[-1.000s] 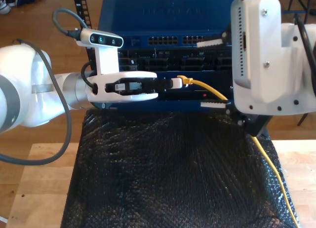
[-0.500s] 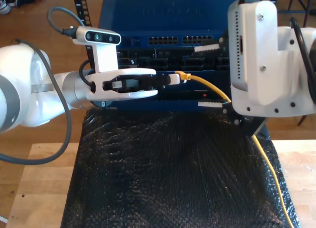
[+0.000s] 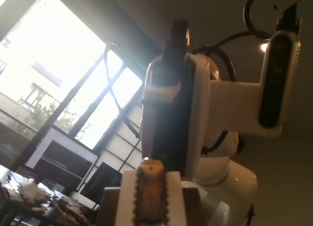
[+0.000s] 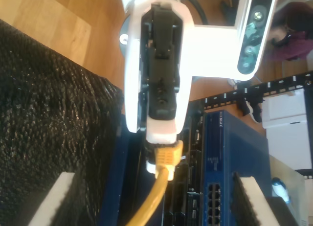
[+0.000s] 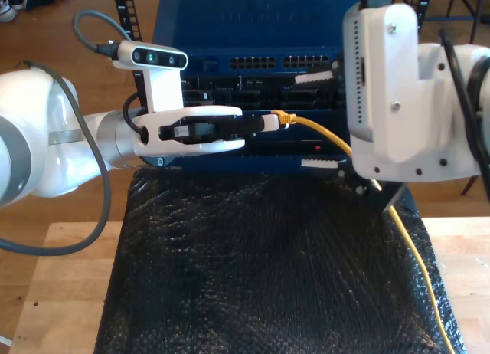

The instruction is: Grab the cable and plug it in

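Observation:
The yellow cable runs from the exterior view's lower right up to its yellow-booted plug end, in front of the blue switch's dark port rows. My first gripper, reaching in from the exterior view's left, is shut on that end; the tan plug sits between its white fingers. My second gripper faces it from the exterior view's right, open, with its serrated white fingers above and below the cable. Its wrist view shows the cable leaving my first gripper.
The blue network switch stands at the back, with a row of ports on its upper front. A black bubble-wrap mat covers the wooden table. A black rack rail rises beside the switch.
My first gripper lifted the plug end slightly and then held still. My second gripper drifted toward the exterior view's left and a little upward, closing in around the cable.

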{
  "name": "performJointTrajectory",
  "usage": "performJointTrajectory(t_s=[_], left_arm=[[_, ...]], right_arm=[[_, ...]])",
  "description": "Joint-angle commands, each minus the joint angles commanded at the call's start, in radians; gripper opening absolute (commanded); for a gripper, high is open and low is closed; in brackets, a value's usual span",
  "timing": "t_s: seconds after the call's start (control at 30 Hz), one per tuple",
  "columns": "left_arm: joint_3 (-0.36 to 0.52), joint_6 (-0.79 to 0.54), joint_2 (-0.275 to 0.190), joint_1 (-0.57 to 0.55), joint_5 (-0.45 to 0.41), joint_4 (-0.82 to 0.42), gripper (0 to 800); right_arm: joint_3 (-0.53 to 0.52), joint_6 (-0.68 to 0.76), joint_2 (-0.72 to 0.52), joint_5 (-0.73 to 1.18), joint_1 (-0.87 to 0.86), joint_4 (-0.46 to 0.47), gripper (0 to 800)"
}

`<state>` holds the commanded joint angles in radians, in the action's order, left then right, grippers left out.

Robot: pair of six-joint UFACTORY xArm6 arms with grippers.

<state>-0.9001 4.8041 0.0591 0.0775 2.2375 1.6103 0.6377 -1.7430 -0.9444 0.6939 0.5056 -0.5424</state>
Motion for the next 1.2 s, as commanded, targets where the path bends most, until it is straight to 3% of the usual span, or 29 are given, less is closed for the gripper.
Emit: performJointTrajectory(t_s=[0.7, 1.2], left_arm=[[0.002, 0.0, -0.002, 0.0, 0.006, 0.0, 26], [0.0, 0.0, -0.002, 0.0, 0.008, 0.0, 26]], right_arm=[[0.0, 0.008, 0.014, -0.054, 0.014, -0.002, 375], [0.0, 0.009, 0.015, -0.055, 0.041, -0.003, 321]])
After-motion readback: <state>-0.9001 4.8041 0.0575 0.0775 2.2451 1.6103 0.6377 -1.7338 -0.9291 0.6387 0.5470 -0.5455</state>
